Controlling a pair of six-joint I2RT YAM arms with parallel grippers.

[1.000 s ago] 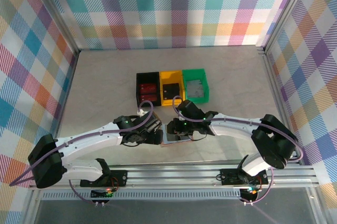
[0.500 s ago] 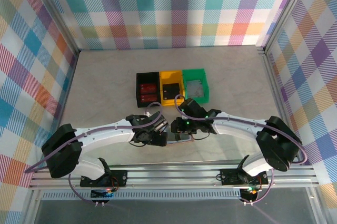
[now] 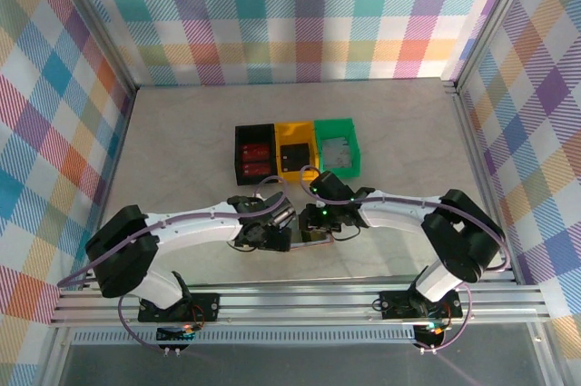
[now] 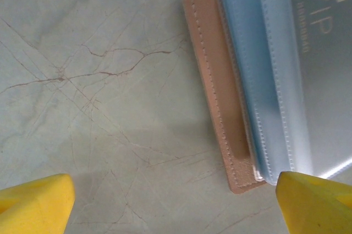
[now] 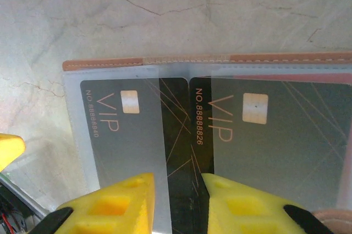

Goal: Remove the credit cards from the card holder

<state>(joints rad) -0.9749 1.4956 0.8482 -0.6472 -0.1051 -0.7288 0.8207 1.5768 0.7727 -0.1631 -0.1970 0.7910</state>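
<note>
So the whole thing comes down to where the holder (image 5: 192,59) lies relative to each claw. It's flat and open on the bench (image 4: 82,80), toward the near edge, right between the two arms. Both cards (image 5: 124,135) are tucked in their frosted pockets, one on each half, so nothing is out yet.

The right claw (image 5: 179,201) is clearly the nearer one. It hangs straight over the open holder, with its tips at the side away from the tan edge. The jaws are down to a slim gap, and that gap sits right on the dark uncovered strip where the two cards meet at the fold. I honestly can't tell if it's pinching a card edge or just straddling it. The VIP lettering and numbers run toward this claw, so I'd guess the cards' long axis points at it too, but their near ends are hidden under the fingers.

The left claw (image 4: 176,201) is spread wide with nothing in it, mostly over bare bench. From there the holder lies off to one side, its stitched edge running away from the claw, and one yellow tip sits just beside the holder's near corner.

My read is that the right arm does the pulling. The left is well placed to pin the holder so it doesn't drag along.
</note>
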